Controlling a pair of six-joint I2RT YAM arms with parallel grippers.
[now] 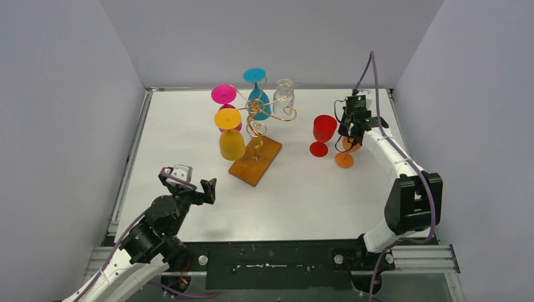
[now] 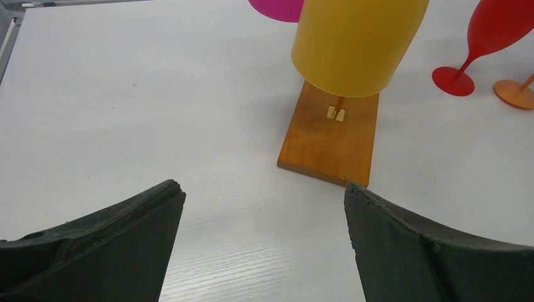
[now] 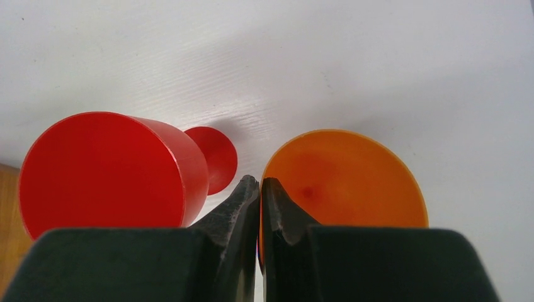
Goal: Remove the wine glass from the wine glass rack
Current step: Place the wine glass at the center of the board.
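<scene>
- Right gripper (image 3: pixel 259 185) pinches the orange wine glass (image 3: pixel 352 182) by its rim, fingers nearly together.
- That glass stands upright, off the wine glass rack (image 1: pixel 255 126) and well to its right, just beside a red glass (image 1: pixel 323 131).
- Left gripper (image 2: pixel 264 192) hangs spread wide, near the rack's wooden base (image 2: pixel 330 135).
- A yellow glass (image 1: pixel 231 141) hangs upside down on the rack.

Rack (image 1: pixel 255 160): one is standing.
Glasses (image 1: pixel 232 145) (image 1: pixel 223 94) (image 1: pixel 258 104) (image 1: pixel 284 94) on it: four are hanging.
Glasses on table (image 1: pixel 189 126): two are standing, red glass (image 1: pixel 324 129), orange glass (image 1: pixel 344 160).
</scene>
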